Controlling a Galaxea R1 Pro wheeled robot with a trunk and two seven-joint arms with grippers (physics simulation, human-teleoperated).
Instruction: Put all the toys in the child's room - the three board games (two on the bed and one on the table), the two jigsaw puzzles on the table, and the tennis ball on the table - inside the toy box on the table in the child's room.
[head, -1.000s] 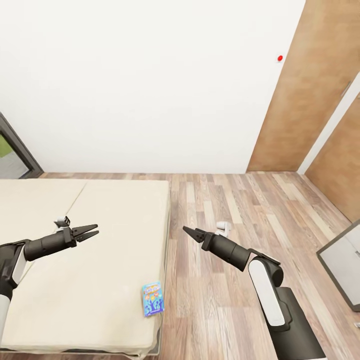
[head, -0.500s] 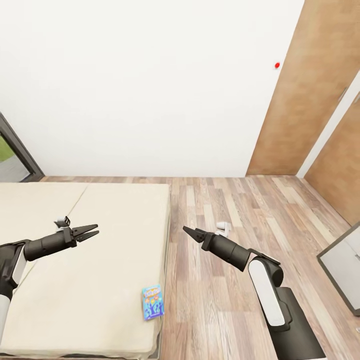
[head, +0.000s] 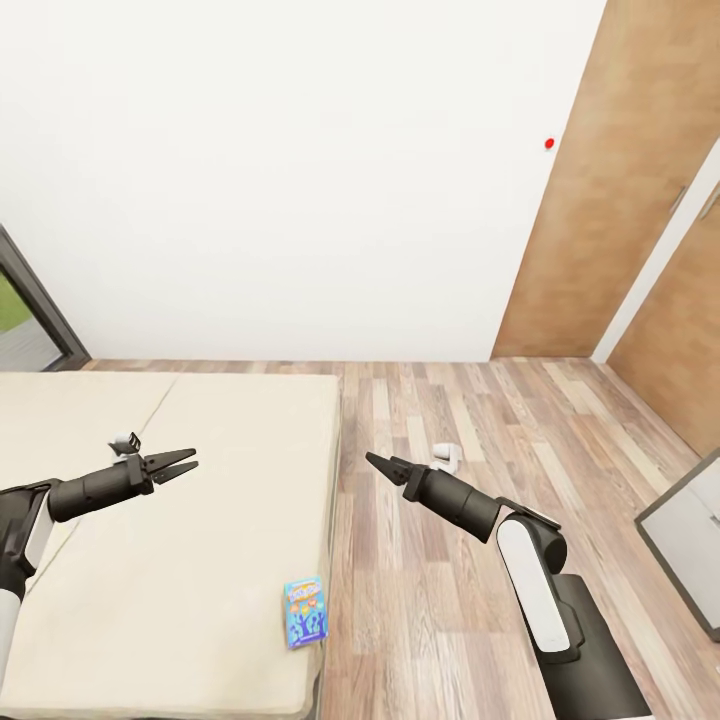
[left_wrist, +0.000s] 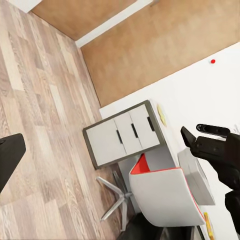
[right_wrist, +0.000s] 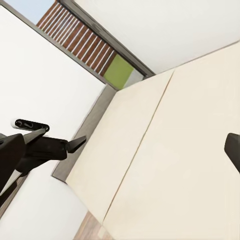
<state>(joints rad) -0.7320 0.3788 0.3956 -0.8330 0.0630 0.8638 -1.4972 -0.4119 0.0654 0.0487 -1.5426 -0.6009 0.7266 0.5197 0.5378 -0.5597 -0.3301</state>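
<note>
While both arms hover empty — game (head: 306, 612) flat near bed (head: 200, 520) edge, long axis running toward the wall | left gripper (head: 178, 464) slightly parted | right gripper (head: 383, 465) parted too — over floor (head: 480, 420)

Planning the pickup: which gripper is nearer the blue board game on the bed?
Right, narrowly. The right gripper hangs over the floor beside the bed, up-right of the board game; the left gripper hovers over the mattress, up-left.

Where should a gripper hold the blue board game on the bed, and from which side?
The board game lies flat near the bed edge facing the floor. Probably best to pinch across its narrow width from above, or by that overhang-side edge; it looks too thin for a side grip.
</note>
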